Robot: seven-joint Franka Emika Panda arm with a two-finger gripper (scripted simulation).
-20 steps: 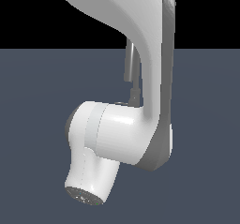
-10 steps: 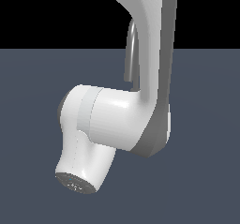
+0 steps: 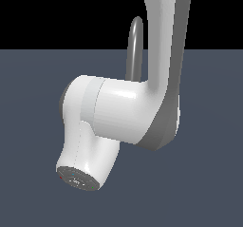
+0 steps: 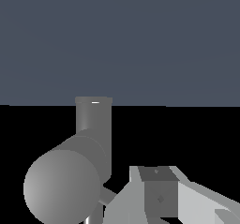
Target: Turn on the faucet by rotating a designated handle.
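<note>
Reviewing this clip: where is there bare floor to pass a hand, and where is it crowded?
Bare grey floor lies open on the exterior view's left of the white arm, and again beyond its right edge. Crowding sits mid-frame, where the arm hides most of the faucet; the tool is close beside it.

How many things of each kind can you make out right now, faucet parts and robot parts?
Faucet: 1
Handle: 1, thin lever at the base, partly hidden
Robot arm: 1
Pincer: 1, only partly in view
Total: 4
</note>
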